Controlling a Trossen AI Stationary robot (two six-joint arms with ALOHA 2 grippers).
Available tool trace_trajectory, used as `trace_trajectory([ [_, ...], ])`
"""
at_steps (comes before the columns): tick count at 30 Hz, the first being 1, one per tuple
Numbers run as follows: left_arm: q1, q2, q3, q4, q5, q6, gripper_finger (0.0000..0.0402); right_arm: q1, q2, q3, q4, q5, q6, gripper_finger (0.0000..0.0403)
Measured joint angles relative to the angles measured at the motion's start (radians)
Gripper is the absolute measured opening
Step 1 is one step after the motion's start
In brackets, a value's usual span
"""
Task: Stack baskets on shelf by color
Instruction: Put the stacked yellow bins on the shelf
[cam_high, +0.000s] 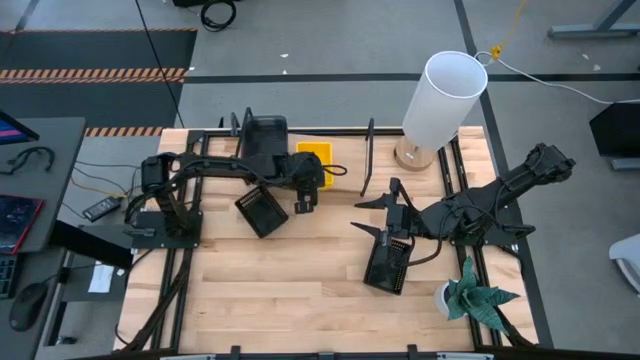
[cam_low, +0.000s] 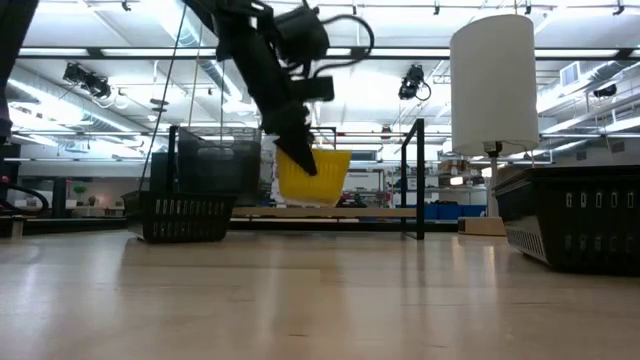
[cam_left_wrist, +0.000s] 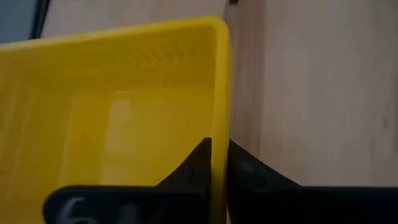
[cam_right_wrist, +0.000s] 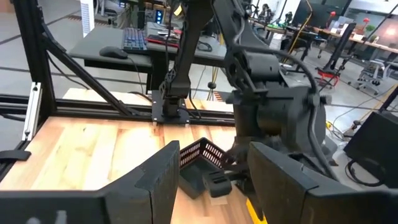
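Note:
My left gripper (cam_high: 309, 173) reaches over the shelf (cam_low: 370, 211) at the table's far side and is shut on a bright yellow basket (cam_high: 314, 154), which also shows in the low view (cam_low: 314, 176). A smoky grey basket (cam_high: 265, 134) stands on the shelf to the yellow one's left. One black slotted basket (cam_high: 262, 211) rests flat on the table near the left arm. Another black basket (cam_high: 388, 262) rests on the table below my right gripper (cam_high: 368, 215). My right gripper is open and empty, with its fingers pointing toward the table's left. My left gripper holds the yellow basket by one side wall (cam_left_wrist: 221, 134), near a corner, with one finger (cam_left_wrist: 193, 165) inside the basket and one outside. The fingers come from above, slanting down. The basket hangs slightly tilted with its bottom just at the shelf plank; whether it rests there, I cannot tell.
A tall white cylinder lamp (cam_high: 443, 98) stands at the far right by the shelf's end upright (cam_high: 368, 160). A small green plant (cam_high: 472, 297) stands at the near right. The table's near middle (cam_high: 290, 300) is bare wood.

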Motion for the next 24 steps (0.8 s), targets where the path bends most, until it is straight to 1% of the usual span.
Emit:
trace_trajectory([
  [3, 0.013, 0.021, 0.0, 0.0, -0.027, -0.002, 0.0045, 0.003, 0.0, 0.0, 0.0, 0.002, -0.003, 0.0195],
  [8, 0.023, 0.028, 0.0, -0.017, -0.105, -0.033, 0.006, 0.004, 0.0, 0.0, 0.0, 0.002, -0.003, 0.0195],
  [15, 0.022, 0.026, 0.0, -0.081, -0.181, -0.066, 0.0094, 0.005, 0.0, 0.0, 0.002, 0.003, -0.003, 0.0195],
  [20, 0.022, 0.025, 0.0, -0.108, -0.186, -0.106, 0.0118, 0.005, 0.0, 0.0, 0.001, 0.003, -0.003, 0.0195],
  [24, 0.021, 0.025, 0.006, -0.131, -0.185, -0.143, 0.013, 0.005, 0.0, 0.0, 0.002, 0.003, -0.003, 0.0195],
])
